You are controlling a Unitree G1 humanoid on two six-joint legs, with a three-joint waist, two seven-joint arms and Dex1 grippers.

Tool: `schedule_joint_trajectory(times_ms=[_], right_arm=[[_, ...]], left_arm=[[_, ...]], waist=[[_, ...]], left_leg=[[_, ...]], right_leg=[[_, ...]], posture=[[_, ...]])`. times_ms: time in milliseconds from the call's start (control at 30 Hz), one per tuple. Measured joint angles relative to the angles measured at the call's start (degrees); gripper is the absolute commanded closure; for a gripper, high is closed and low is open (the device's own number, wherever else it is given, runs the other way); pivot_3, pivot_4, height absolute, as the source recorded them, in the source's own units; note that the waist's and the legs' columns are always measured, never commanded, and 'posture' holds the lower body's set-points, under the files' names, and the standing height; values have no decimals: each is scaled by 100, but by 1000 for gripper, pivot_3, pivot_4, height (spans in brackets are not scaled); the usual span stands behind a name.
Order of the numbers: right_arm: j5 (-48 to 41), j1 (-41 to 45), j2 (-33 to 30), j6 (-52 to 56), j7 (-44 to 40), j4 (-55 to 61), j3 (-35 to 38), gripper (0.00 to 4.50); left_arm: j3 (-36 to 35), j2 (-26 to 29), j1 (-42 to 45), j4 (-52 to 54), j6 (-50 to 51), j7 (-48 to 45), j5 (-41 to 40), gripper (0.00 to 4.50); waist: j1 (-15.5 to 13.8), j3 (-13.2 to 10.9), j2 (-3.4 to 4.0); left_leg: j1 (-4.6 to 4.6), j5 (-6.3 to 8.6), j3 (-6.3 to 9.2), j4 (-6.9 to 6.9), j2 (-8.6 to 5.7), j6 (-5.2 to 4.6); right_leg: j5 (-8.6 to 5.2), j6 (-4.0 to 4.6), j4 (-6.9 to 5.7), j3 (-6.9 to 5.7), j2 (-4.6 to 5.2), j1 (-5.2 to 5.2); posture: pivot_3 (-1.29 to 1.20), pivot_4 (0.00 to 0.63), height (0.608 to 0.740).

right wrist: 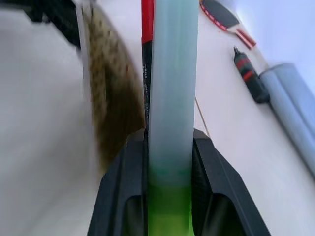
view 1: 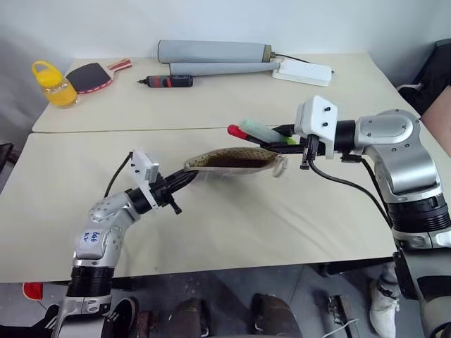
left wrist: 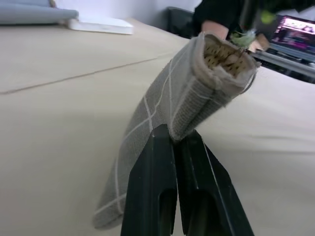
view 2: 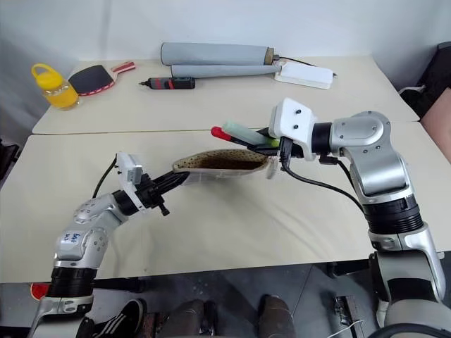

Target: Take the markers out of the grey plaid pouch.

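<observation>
While both pincers are clenched, markers (view 1: 259,134) and grey plaid pouch (view 1: 232,160) hang apart above the desk (view 1: 232,211).
Left pincer (view 1: 189,180) pinches one end of the pouch, held level, mouth open upward showing tan dotted lining; right pincer (view 1: 280,134) grasps the red and the pale green marker together, just above the pouch mouth, clear of it.

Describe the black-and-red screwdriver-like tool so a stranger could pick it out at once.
Look at the far beige table, along the wall. Just in front of the two long grey rolled tubes lies a thick black stick with red bands. Its neighbours differ: a red-and-black table-tennis paddle and a yellow bottle further left.
</observation>
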State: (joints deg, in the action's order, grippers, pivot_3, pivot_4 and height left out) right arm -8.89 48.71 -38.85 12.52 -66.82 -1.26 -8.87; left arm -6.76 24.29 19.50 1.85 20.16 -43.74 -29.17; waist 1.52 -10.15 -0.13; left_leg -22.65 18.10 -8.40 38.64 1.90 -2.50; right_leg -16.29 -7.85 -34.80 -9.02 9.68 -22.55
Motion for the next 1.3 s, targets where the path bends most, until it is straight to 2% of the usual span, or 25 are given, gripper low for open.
schedule_joint_trajectory(times_ms=[233, 433, 600, 800, 833, 1000, 1133, 1233, 1300], right_arm=[[150, -17, 277, -187, 16, 90, -285, 3904], [1164, -38, 34, -1243, 163, -377, -783, 3904], [1276, -111, 134, -1397, 202, -492, -863, 3904], [1819, -133, 294, -1446, 430, -791, -1103, 3904], [1822, -164, 317, -1390, 412, -784, -1104, 3174], [1921, -333, 317, -1324, 362, -789, -1144, 1662], [1997, -349, 362, -1321, 416, -800, -1146, 1662], [2025, -414, 452, -1349, 470, -848, -1147, 2270], [2078, -433, 557, -1384, 532, -934, -1194, 2905]], left_arm=[[163, -220, 18, 27, 111, 41, -4, 4500], [159, -230, 18, 256, 325, 49, -92, 4500], [166, -331, 21, 264, 426, 82, -102, 4500], [175, -443, 17, 422, 603, 163, -130, 4500], [176, -449, 17, 443, 621, 171, -130, 4500], [233, -517, 8, 460, 669, 173, -130, 4500], [256, -536, 6, 473, 691, 174, -130, 4500], [256, -536, -6, 473, 692, 174, -130, 4500], [257, -537, -5, 473, 693, 174, -130, 4500]], waist=[[4, 0, 0], [-5, 0, 0], [15, 0, 0], [2, 0, 0], [-3, 0, 0], [1, 0, 0], [6, 0, 0], [6, 0, 0], [7, 0, 0]], left_leg=[[0, 0, -1, 4, -1, 0], [-1, 0, 0, 5, -1, 1], [0, -1, -1, 3, 0, 1], [-1, -1, 0, 6, 1, 2], [-1, -1, 1, 6, 1, 2], [-1, -1, 1, 8, 1, 1], [1, -1, 1, 8, 2, 2], [1, -1, 1, 8, 2, 2], [1, -1, 1, 9, 1, 2]], right_leg=[[0, 0, -2, 2, -2, 0], [0, -1, 0, 2, -1, 1], [0, -1, -1, 2, -4, 0], [0, -1, 0, 2, -4, 1], [0, -1, 0, 2, -4, 2], [0, -1, 0, 2, -4, 4], [0, 0, -2, 2, -4, 4], [0, 0, -2, 2, -4, 4], [0, 0, -3, 2, -4, 4]], posture=[[0, 150, 740], [0, 150, 740], [0, 150, 740], [0, 150, 740], [0, 150, 740], [0, 150, 740], [0, 150, 740], [0, 150, 740], [0, 150, 740]])
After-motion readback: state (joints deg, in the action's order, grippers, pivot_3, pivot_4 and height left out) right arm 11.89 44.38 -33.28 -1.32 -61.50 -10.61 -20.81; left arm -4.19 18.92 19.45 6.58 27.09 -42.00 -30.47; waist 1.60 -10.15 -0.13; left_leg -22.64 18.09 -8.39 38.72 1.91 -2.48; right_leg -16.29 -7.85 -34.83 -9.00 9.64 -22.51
